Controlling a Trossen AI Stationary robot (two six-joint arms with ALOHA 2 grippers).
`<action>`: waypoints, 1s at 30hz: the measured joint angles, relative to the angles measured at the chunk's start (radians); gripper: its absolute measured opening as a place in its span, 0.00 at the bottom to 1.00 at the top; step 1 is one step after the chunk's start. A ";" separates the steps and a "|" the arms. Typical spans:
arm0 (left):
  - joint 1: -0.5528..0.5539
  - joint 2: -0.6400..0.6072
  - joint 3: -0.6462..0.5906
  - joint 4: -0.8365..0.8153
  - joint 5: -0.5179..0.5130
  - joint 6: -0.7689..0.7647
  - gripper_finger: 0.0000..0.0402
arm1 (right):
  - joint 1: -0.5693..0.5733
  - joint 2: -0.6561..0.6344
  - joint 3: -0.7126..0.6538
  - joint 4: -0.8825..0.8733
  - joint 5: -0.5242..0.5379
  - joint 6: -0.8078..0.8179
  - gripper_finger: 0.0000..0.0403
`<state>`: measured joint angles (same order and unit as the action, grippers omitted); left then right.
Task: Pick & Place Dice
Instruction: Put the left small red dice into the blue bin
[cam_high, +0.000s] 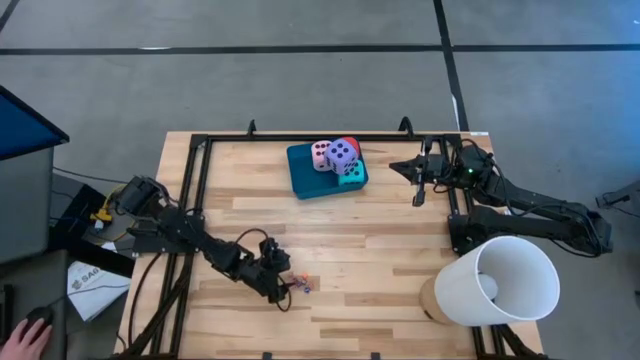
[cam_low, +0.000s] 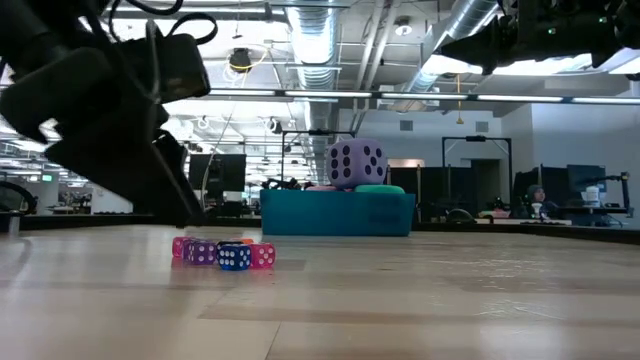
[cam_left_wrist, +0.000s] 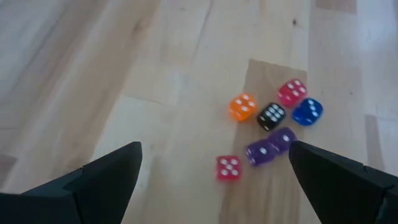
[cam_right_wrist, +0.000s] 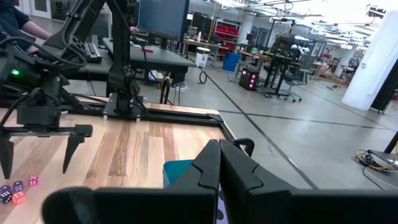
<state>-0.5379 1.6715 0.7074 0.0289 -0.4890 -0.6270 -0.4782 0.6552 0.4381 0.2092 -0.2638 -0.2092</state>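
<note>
Left to right: your left gripper (cam_high: 283, 292), fingers spread wide and empty, hovers over the small dice (cam_left_wrist: 272, 138), approach step; next, lower and centre on one. Large dice (cam_high: 338, 157) sit piled on the teal tray (cam_high: 303, 173). Right gripper (cam_high: 419, 188) waits, closed, empty

Large dice (cam_high: 338, 157) on tray (cam_high: 303, 172) — small dice (cam_left_wrist: 272, 126) apart.
</note>
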 joint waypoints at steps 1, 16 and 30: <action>-0.004 0.002 0.000 -0.002 0.000 0.000 0.99 | 0.000 0.000 0.000 0.000 0.000 0.000 0.00; -0.013 0.047 0.000 0.000 0.000 0.000 0.99 | 0.000 0.000 0.000 0.000 0.000 0.000 0.00; -0.011 0.063 0.000 0.004 -0.004 0.000 0.99 | 0.000 0.000 0.000 0.000 0.000 0.000 0.00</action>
<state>-0.5484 1.7348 0.7074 0.0326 -0.4929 -0.6270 -0.4782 0.6552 0.4377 0.2096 -0.2638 -0.2092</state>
